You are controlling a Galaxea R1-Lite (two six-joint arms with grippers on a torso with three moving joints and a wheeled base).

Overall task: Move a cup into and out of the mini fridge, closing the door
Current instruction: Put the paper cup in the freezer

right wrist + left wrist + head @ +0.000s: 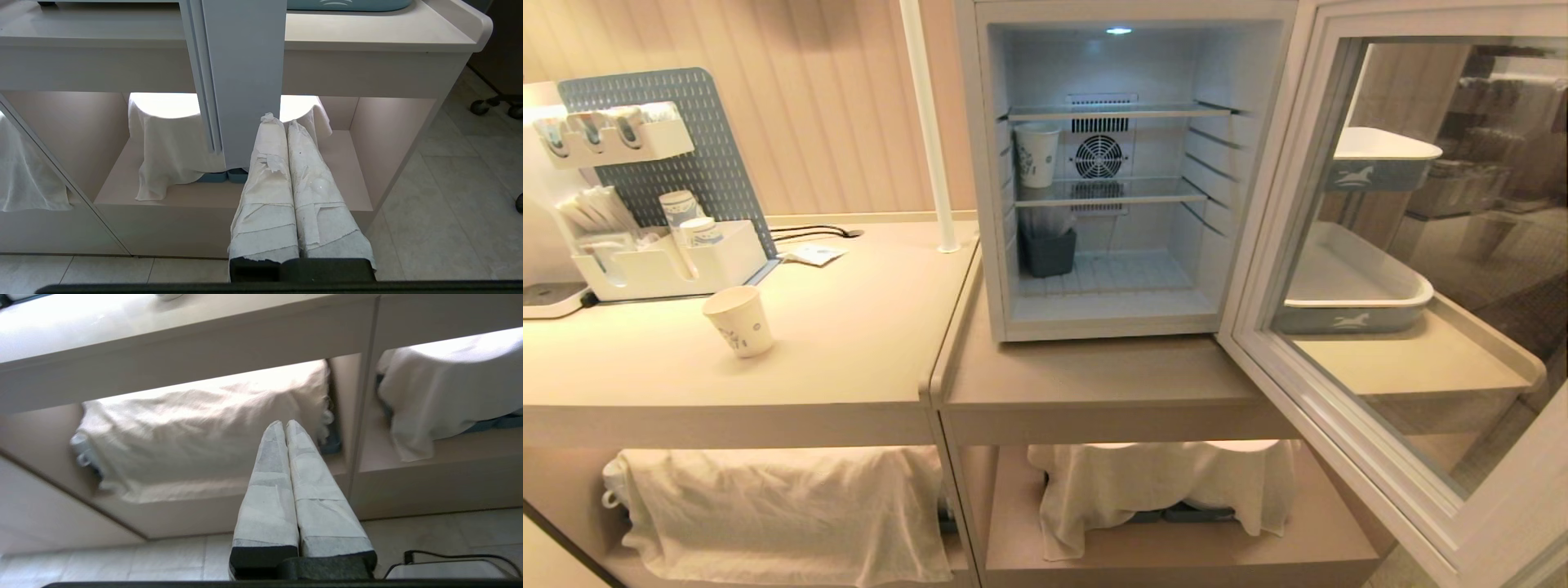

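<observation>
Cup (1037,155) on middle shelf of mini fridge (1111,245), door (1413,269) open (both grippers (284,425) (282,122) low, pressed together, empty).

The mini fridge (1123,171) stands with the door (1413,286) wide open. A cup (1037,155) sits inside on the middle shelf. Another paper cup (738,320) stands on the counter (849,327).
</observation>
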